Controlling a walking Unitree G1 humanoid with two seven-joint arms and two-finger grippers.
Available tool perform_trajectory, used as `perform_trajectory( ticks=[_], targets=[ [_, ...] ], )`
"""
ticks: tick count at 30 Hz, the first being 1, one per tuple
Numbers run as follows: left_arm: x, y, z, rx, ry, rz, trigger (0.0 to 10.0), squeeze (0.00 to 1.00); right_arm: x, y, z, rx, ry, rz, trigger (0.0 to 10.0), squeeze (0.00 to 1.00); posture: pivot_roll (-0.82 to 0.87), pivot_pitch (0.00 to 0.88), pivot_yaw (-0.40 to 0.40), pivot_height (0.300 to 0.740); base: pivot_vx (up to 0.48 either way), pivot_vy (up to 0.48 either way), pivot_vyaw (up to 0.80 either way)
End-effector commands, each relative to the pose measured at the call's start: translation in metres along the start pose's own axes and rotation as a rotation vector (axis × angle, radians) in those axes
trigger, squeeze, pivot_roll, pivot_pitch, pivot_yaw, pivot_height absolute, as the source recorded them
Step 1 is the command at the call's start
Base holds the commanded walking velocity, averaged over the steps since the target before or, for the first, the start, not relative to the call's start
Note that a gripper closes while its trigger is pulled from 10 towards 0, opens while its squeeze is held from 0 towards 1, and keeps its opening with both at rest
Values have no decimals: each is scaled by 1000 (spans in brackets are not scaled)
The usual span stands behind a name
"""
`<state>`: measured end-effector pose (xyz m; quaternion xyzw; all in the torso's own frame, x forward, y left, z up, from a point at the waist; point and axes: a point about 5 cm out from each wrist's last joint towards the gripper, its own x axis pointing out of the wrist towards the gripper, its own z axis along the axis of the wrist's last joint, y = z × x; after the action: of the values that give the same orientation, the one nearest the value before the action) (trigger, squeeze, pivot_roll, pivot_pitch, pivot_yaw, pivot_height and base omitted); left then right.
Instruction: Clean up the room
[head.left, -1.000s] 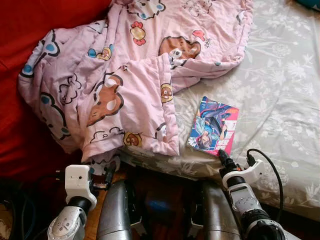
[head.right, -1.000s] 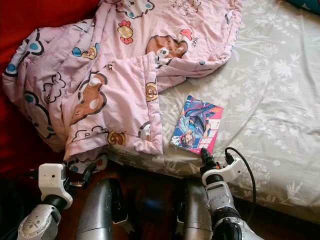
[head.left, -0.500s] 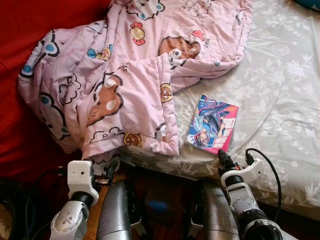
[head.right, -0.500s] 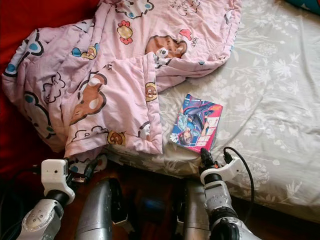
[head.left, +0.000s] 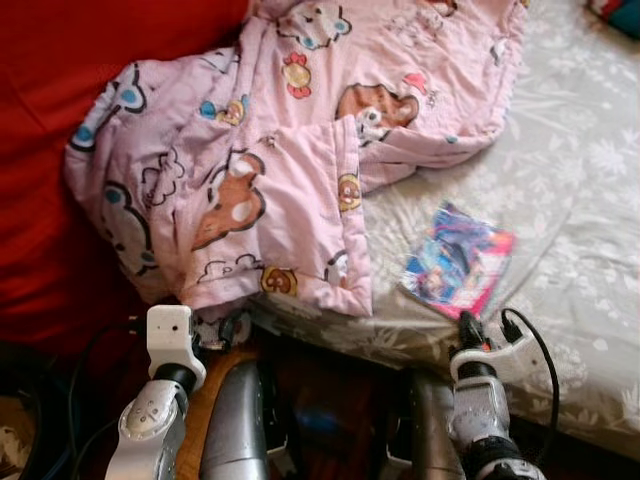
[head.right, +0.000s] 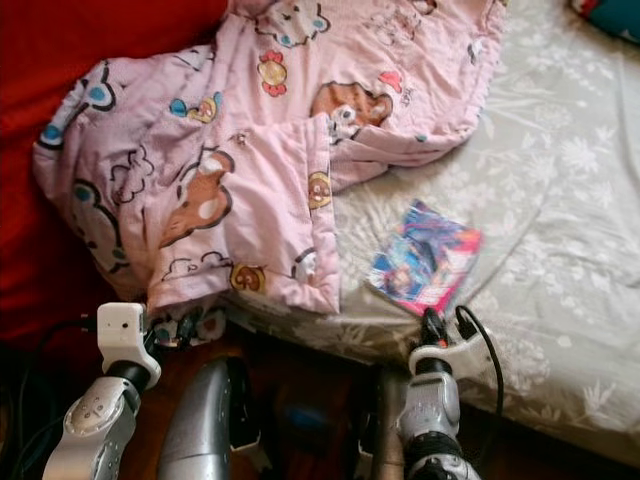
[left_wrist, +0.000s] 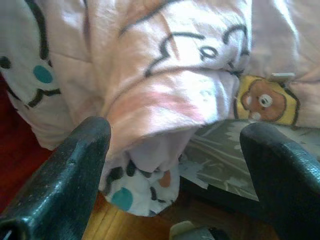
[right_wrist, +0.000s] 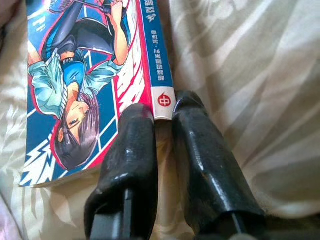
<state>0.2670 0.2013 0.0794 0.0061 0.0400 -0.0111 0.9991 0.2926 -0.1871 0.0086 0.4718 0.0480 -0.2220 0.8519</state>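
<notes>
One pink cartoon-print quilt (head.left: 300, 150) lies on one bed (head.left: 580, 230) with a pale floral sheet. One comic book (head.left: 458, 262) rests on that sheet. Two pincers show: the left pincer (left_wrist: 175, 165) and the right pincer (right_wrist: 162, 130).

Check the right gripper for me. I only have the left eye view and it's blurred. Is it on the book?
Observer: Looks like it. In the right wrist view the right gripper has its fingers almost together, with the spine corner of the book between the tips.
Operator: Which side of the book is up?
Observer: The illustrated front cover faces up, and the book lies on the floral bed sheet.
Operator: And the left gripper?
Observer: In the left wrist view the left gripper is open wide, with the hanging corner of the pink quilt between its fingers. It is not closed on it.
</notes>
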Motion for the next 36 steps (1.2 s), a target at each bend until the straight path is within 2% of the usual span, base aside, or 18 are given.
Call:
perform_trajectory(
  ticks=[1, 7, 8, 10, 12, 13, 14, 15, 17, 18, 20, 21, 24, 25, 32, 33, 35, 36],
  targets=[
    [-4, 3, -10, 13, 31, 15, 10000, 0, -16, -45, 5, 55, -56, -236, 0, 0, 28, 193, -28, 580, 0, 0, 0],
    [1, 4, -10, 14, 15, 21, 10000, 0, -18, -41, -7, 16, -9, -272, 0, 0, 39, 168, -31, 580, 0, 0, 0],
    [2, 4, -9, 16, 11, 22, 10000, 0, -15, -34, -6, -19, -11, -233, 0, 0, 40, 164, -31, 580, 0, 0, 0],
    [3, 6, -9, 19, 4, 25, 10000, 0, -7, -4, -3, -198, -29, -61, 0, 0, 37, 157, -31, 580, 0, 0, 0],
    [4, 6, -9, 19, 3, 25, 10000, 0, -6, -3, -6, -136, -17, -77, 0, 0, 31, 150, -33, 580, 0, 0, 0],
    [5, 5, -10, 20, 2, 24, 10000, 0, -8, -11, -8, -40, 1, -149, 3333, 0, 28, 145, -34, 580, 0, 0, 0],
    [5, 5, -11, 20, 1, 24, 10000, 0, -10, -19, -10, -5, 9, -195, 4588, 0, 29, 145, -35, 580, 0, 0, 0],
    [5, 5, -11, 20, 1, 23, 10000, 0, -13, -25, -11, 17, 16, -230, 3137, 0, 31, 144, -35, 580, 0, 0, 0],
    [5, 4, -11, 20, 0, 23, 10000, 0, -14, -29, -12, 27, 20, -250, 3137, 0, 31, 144, -35, 580, 0, 0, 0],
    [5, 4, -12, 20, -1, 23, 10000, 0, -17, -36, -13, 45, 31, -279, 1333, 0, 31, 144, -36, 580, 0, 0, 0],
    [5, 4, -12, 23, -4, 19, 10000, 0, -22, -45, -14, 65, 38, -313, 1294, 0, 31, 144, -36, 580, 0, 0, 0],
    [4, 4, -13, 24, -5, 18, 10000, 0, -24, -49, -14, 73, 37, -325, 0, 0, 27, 143, -38, 580, 0, 0, 0],
    [3, 4, -13, 24, -4, 18, 10000, 0, -26, -55, -14, 89, 37, -350, 0, 0, 27, 143, -38, 580, 0, 0, 0],
    [3, 4, -14, 24, -4, 18, 10000, 0, -28, -58, -15, 104, 39, -373, 549, 0, 23, 142, -41, 580, 0, 0, 0],
    [2, 2, -15, 23, -7, 16, 10000, 0, -34, -69, -19, 135, 64, -440, 0, 0, 25, 142, -42, 580, 0, 0, 0],
    [2, 2, -15, 24, -8, 15, 10000, 0, -35, -68, -22, 103, 91, -424, 10000, 0, 25, 144, -43, 580, 0, 0, 0],
    [2, 2, -15, 25, -9, 15, 10000, 0, -35, -67, -25, 87, 111, -401, 10000, 0, 25, 145, -44, 580, 0, 0, 0],
    [2, 1, -15, 26, -9, 15, 10000, 0, -35, -65, -26, 73, 122, -376, 10000, 1000, 27, 146, -44, 580, 0, 0, 0]
  ],
)
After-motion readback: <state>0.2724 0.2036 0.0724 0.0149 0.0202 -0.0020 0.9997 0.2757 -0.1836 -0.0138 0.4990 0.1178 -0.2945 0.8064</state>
